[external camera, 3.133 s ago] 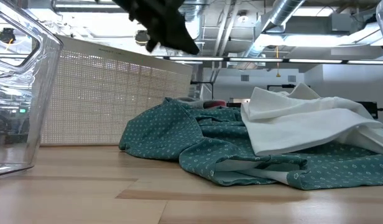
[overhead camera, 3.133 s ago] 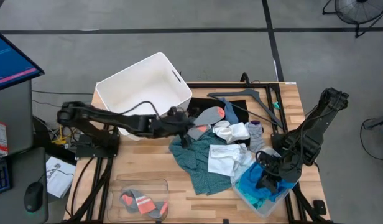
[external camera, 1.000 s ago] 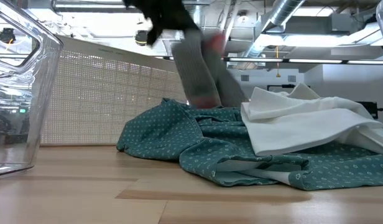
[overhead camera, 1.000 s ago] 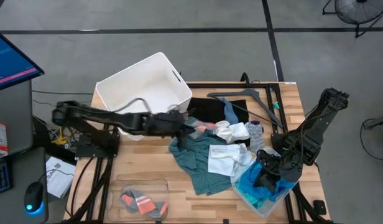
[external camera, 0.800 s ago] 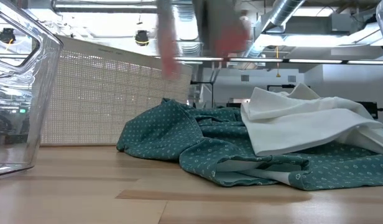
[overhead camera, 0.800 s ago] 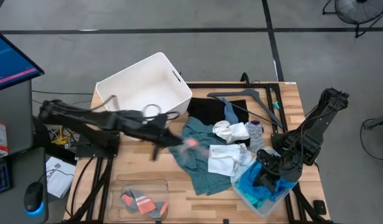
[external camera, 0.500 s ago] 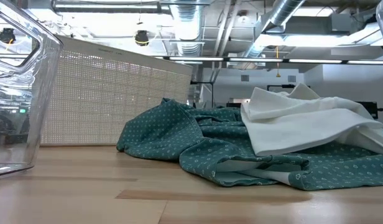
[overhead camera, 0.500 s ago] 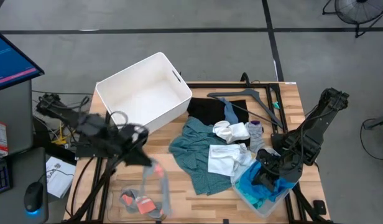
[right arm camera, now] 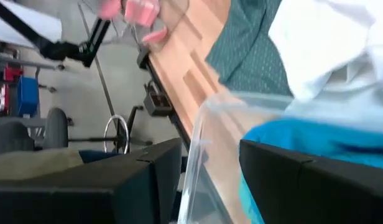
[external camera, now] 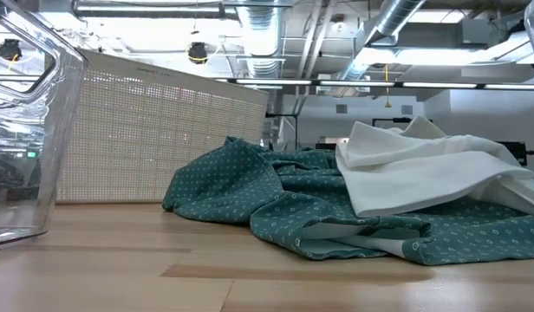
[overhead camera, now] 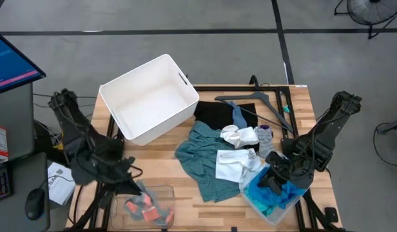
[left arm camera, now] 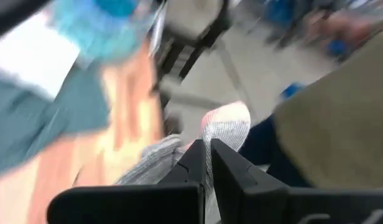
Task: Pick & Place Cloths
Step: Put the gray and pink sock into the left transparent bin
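Observation:
The cloth pile lies mid-table: dark teal-green cloth (overhead camera: 200, 160), white cloth (overhead camera: 229, 165), black cloth (overhead camera: 218, 115), small white and grey pieces (overhead camera: 249, 136). My left gripper (overhead camera: 131, 185) is at the near-left edge, over a clear container (overhead camera: 161, 191), and is shut on a grey-with-orange cloth (left arm camera: 224, 124). More grey-and-orange pieces (overhead camera: 145, 207) lie inside that container. My right gripper (right arm camera: 210, 174) is open. Its fingers are above a clear bin (overhead camera: 261, 207), which holds turquoise cloth (overhead camera: 276, 194). My left gripper pinches the grey-with-orange cloth between its two shut fingers (left arm camera: 198, 158). The pale orange-tipped end (left arm camera: 227, 119) sticks out beyond the fingertips, and grey fabric (left arm camera: 148, 163) trails beside them. In the high view the arm hides the contact point. I cannot tell whether the cloth touches the container.
A white plastic bin (overhead camera: 150, 96) stands at the far-left corner. A black hanger (overhead camera: 258, 103) lies at the far-right edge. Bare wood shows between the clear container and the teal cloth (external camera: 250, 277). A monitor and a desk stand beyond the table's left side.
My left arm has swung fast from the cloth pile beside the white bin toward the table's near-left edge. It carried the grey-with-orange cloth, lifted clear off the pile, to over the clear container. My right arm has kept still.

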`<state>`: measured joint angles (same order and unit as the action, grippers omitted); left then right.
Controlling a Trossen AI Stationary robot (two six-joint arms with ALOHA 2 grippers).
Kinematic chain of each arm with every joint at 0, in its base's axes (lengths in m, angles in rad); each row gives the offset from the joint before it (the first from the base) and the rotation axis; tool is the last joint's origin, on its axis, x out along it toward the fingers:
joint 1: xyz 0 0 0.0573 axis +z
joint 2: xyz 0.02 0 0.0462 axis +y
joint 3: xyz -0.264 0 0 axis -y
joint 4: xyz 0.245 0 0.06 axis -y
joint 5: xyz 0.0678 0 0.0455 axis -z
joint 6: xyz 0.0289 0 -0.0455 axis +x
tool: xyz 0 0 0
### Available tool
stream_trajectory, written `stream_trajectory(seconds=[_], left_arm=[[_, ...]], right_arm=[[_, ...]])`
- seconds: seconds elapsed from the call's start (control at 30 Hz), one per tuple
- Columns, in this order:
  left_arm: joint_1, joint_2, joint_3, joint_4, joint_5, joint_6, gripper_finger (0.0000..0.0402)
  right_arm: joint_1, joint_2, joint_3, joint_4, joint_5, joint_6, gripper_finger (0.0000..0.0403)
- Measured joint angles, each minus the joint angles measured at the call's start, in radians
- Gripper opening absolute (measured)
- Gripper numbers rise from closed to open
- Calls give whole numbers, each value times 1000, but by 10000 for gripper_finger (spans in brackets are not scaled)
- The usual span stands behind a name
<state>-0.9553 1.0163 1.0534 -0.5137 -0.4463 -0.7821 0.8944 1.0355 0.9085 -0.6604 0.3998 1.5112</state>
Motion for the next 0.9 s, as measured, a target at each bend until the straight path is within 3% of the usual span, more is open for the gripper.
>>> stream_trajectory(seconds=[0.13,0.3,0.4,0.6,0.77,0.9], left_arm=[[-33,34,0,-163,-22,-146,0],[-31,103,-3,-261,-26,-194,0],[-31,159,-3,-272,-5,-195,0],[-31,282,-3,-270,170,-196,0],[-31,358,-3,-241,185,-215,0],[-21,379,-3,-173,182,-239,1]], right_arm=[[-1,0,0,2,48,0,159],[-6,0,0,2,51,0,159],[-7,0,0,3,51,3,159],[-22,0,0,36,50,0,159],[-65,-1,0,110,48,-62,159],[-119,-1,0,220,47,-219,159]])
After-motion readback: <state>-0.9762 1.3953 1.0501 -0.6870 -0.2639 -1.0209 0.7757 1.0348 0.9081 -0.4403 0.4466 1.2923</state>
